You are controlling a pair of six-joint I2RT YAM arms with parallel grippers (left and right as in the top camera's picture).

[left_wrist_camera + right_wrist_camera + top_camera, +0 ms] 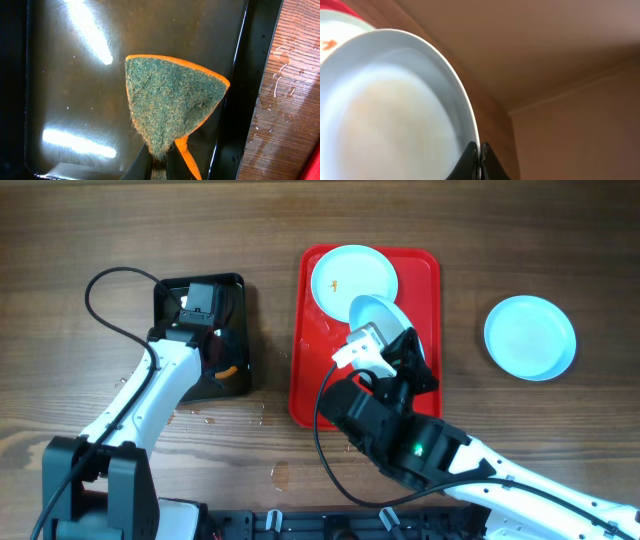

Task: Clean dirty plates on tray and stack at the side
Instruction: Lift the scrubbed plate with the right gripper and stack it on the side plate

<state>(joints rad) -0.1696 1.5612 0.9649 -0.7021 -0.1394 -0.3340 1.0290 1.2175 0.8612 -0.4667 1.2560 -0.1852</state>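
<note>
A red tray (305, 370) sits mid-table. One plate (352, 276) with a small orange smear lies flat at its far end. My right gripper (408, 352) is shut on the rim of a second plate (377, 314) and holds it tilted above the tray; in the right wrist view the plate (395, 115) fills the left side, with my jaws (479, 160) pinching its edge. A third plate (530, 337) lies on the table to the right. My left gripper (160, 167) is shut on a green-and-orange sponge (170, 100) over the black tray (60, 100).
The black tray (240, 290) stands left of the red tray, with my left arm (160, 380) over it. Water drops lie on the wood (225, 418) near both trays. A black cable (110, 305) loops at the left.
</note>
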